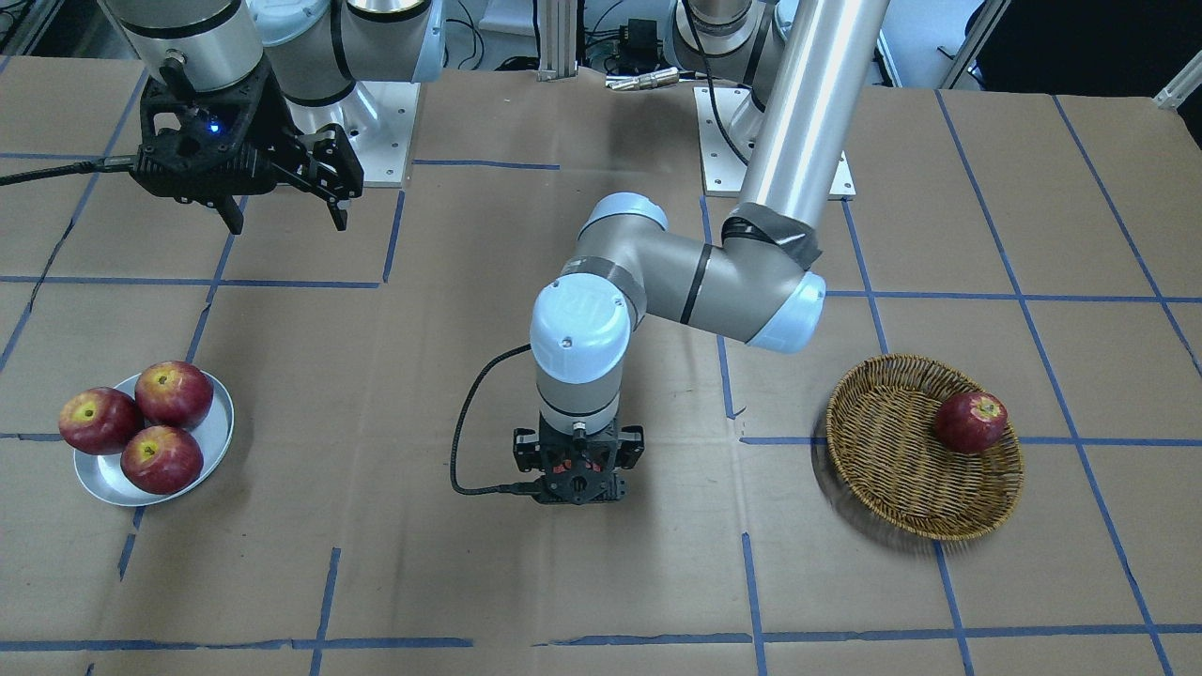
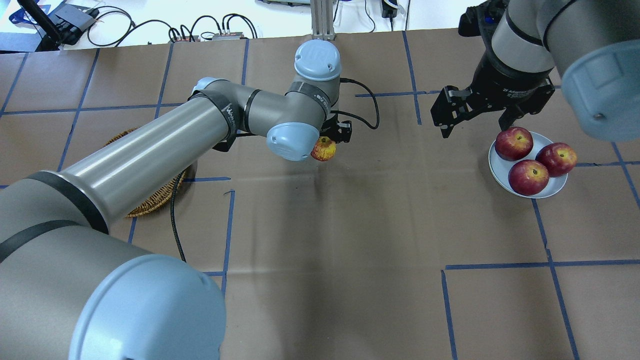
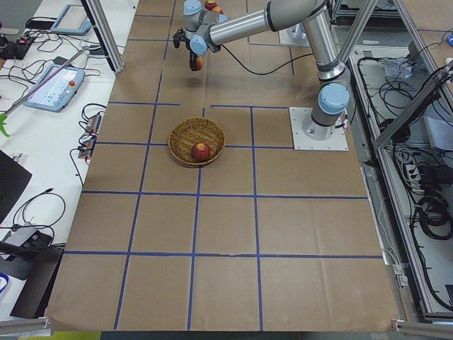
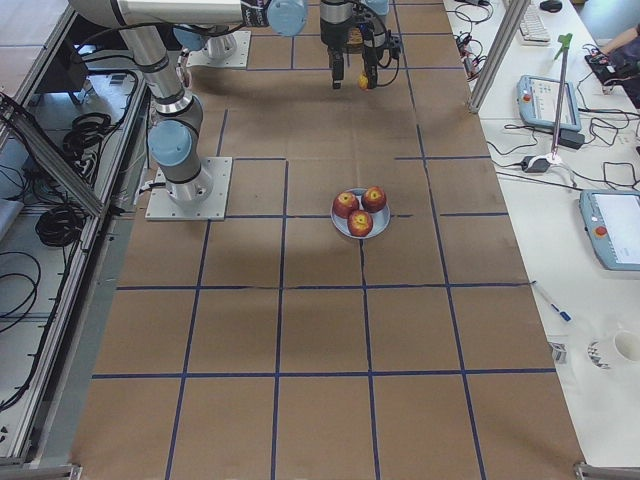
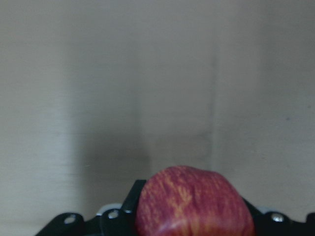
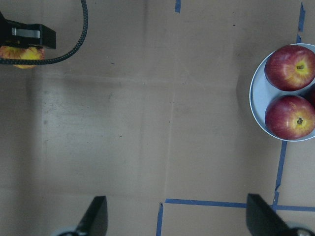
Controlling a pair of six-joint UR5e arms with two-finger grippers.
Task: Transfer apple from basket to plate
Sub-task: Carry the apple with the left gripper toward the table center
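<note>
My left gripper (image 2: 334,140) is shut on the apple (image 2: 324,148), a streaky red one with a large yellow patch. It holds the apple above the middle of the table, between basket and plate. The apple fills the bottom of the left wrist view (image 5: 194,204). The wicker basket (image 1: 883,451) holds one dark red apple (image 1: 970,422). The metal plate (image 1: 214,439) holds three deep red apples (image 1: 161,460). My right gripper (image 2: 475,127) is open and empty, hovering beside the plate (image 2: 498,166) on its near left side.
The table is covered in brown paper with blue tape lines. The left arm's black cable (image 1: 465,441) loops beside the wrist. The arm bases (image 1: 376,122) stand on mounting plates at the robot's edge. The left arm hides much of the basket in the overhead view.
</note>
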